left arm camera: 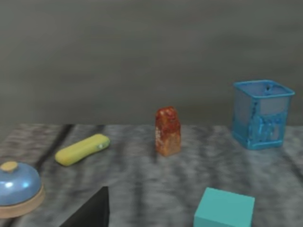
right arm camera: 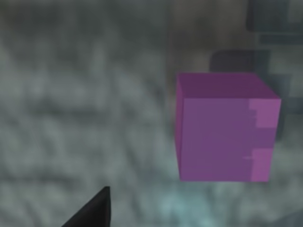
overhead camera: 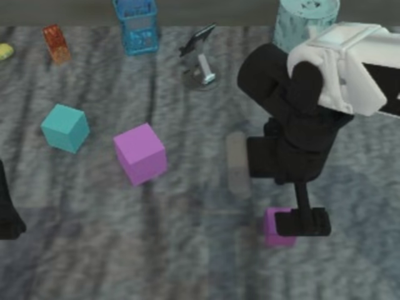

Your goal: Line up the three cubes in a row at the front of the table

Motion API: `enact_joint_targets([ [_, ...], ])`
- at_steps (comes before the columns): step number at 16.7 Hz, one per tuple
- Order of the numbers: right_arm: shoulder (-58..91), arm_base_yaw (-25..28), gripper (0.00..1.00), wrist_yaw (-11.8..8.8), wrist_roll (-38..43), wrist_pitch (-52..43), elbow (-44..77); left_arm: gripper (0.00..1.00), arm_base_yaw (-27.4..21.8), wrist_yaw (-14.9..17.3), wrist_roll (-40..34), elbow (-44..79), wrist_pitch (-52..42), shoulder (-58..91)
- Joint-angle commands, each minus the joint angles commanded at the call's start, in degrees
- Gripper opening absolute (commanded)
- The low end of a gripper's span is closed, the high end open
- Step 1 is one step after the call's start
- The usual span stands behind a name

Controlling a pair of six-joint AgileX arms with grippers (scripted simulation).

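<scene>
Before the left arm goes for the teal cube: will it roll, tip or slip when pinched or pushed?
The teal cube has flat faces and rests flat on the table, so it should slide rather than roll. It looks as wide as it is tall, so tipping seems unlikely. Its matte, rigid-looking sides should probably give the jaws a firm hold.

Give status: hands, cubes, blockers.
Right hand over small magenta cube at front right. Left hand parked at left edge. Teal cube and light-purple cube sit mid-table, not lined up. Nothing blocking.

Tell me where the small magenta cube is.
Top view: small magenta cube sits front right on the table, under the right gripper.
</scene>
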Motion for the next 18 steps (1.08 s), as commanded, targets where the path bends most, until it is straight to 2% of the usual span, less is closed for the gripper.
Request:
enact_joint_targets([
  [4,-3.07,-1.3,1.0,-0.37,1.11,2.31,-2.14,1.0,-0.31,0.14,0.52,3.5,-2.45,3.49],
  [8,-14.26,-5.95,1.0,-1.36,5.49,9.74,-9.65,1.0,-0.96,0.24,2.32,16.5,-10.87,16.54],
  [14,-43.97,-17.21,1.0,-2.88,18.36,26.44,-30.51,1.0,-2.14,0.03,6.73,48.26,-30.67,52.67],
  [18,-66.02,-24.81,1.0,-3.04,28.86,37.93,-47.36,1.0,-3.11,-0.19,10.03,70.76,-45.36,80.68],
])
